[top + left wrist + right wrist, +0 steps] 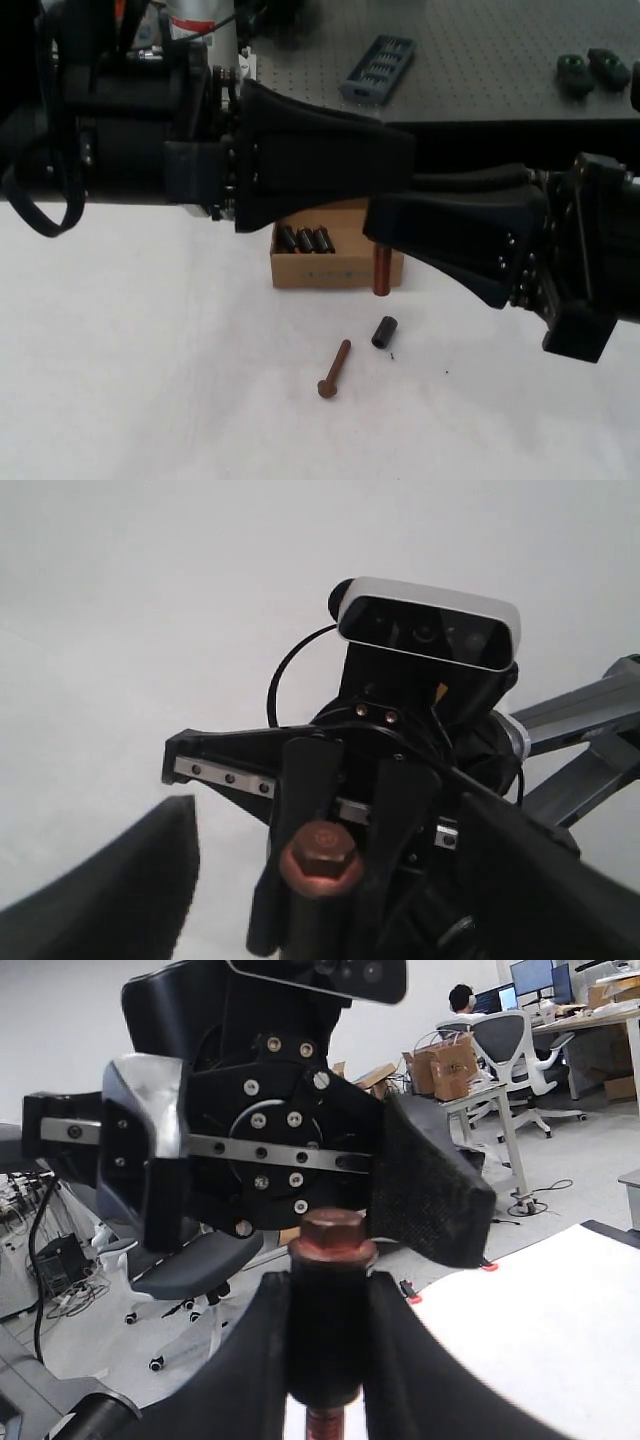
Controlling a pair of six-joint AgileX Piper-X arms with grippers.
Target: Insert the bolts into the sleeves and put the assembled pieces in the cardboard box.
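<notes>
**A:** What is the right gripper (328, 1305) doing?

**B:** It hangs above the counter (150, 340), over the 4 o'clock corner of the cardboard box (335, 270). Its fingers (250, 1360) are clamped on a copper-coloured bolt (333, 1232). The hex head stands proud of the fingertips, and the threaded end pokes out on the other side. In the high view that shaft points straight down, in front of the box's wall.

**A:** Is there anything on the shaft?

**B:** A dark collar (326, 1350) wraps it right between the fingers. It looks like a sleeve, though I can't be sure from this angle.

**A:** And the left gripper (290, 1175)?

**B:** It faces the right one head-on and close by, at about 10 o'clock of it in the high view. Its fingers are spread wide apart, one on either side of the bolt's head as the right wrist view sees it.

**A:** Where are the other parts?

**B:** The box sits mid-counter. Several dark sleeves lie side by side in it, toward its 9 o'clock end. A loose bolt (334, 368) lies flat on the counter at 6 o'clock of the box, with its head farthest from the arms and its shaft pointing to 1 o'clock. A loose black sleeve (384, 332) rests at 1 o'clock of that bolt, near it but not touching.

**A:** What lies beyond the counter?

**B:** At 12 o'clock there is a dark perforated table with a blue-grey rack (378, 65) on it.
</notes>
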